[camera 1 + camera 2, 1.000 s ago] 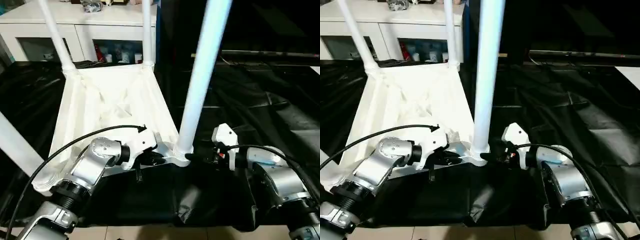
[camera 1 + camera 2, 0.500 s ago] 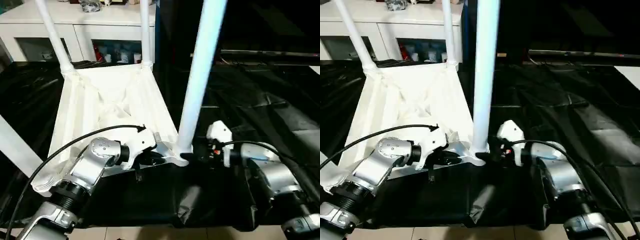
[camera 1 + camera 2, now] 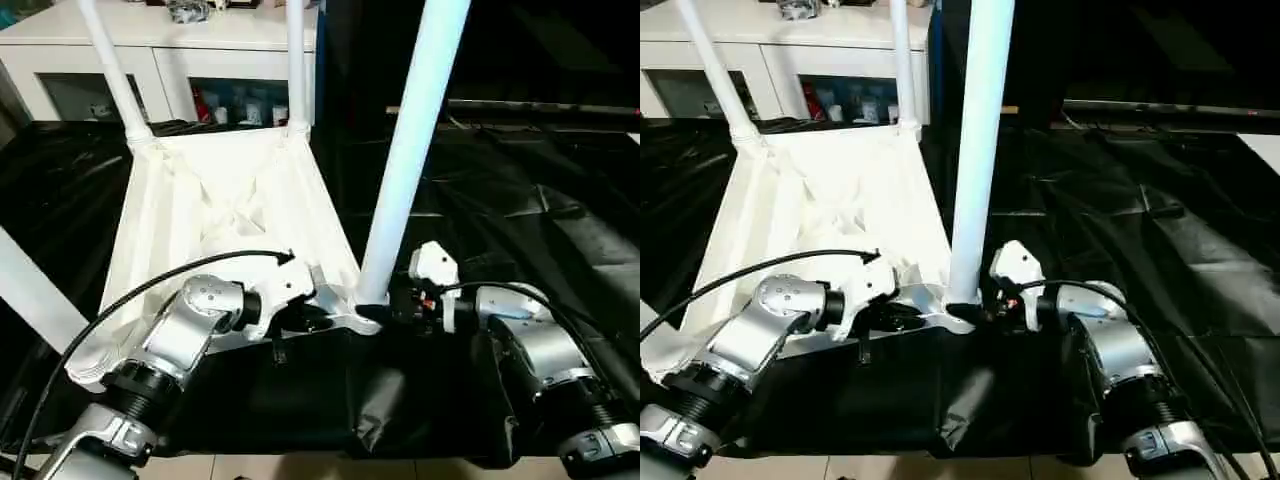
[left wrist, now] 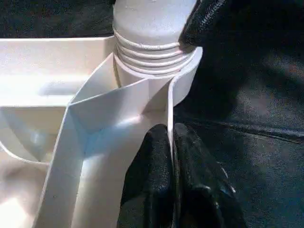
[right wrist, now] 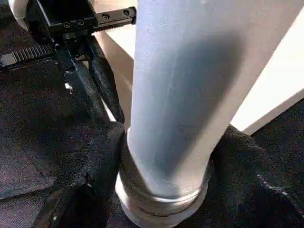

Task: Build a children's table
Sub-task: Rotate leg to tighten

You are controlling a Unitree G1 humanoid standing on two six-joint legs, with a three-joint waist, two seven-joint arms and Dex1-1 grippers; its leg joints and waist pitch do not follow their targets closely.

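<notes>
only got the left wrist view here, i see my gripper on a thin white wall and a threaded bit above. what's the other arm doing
Observer: The right gripper is wrapped around the base of the near leg, one finger on each side.
Operator: is that leg upright
Observer: It leans a little, its top tilting to the robot's right in the head views, foot at the corner socket of the tabletop.
Operator: other legs in yet
Observer: Two far legs stand in the far corners, and another leg shows at the near left.
Operator: left gripper ok
Observer: The left gripper is pinched on the tabletop's rim beside that socket.
</notes>
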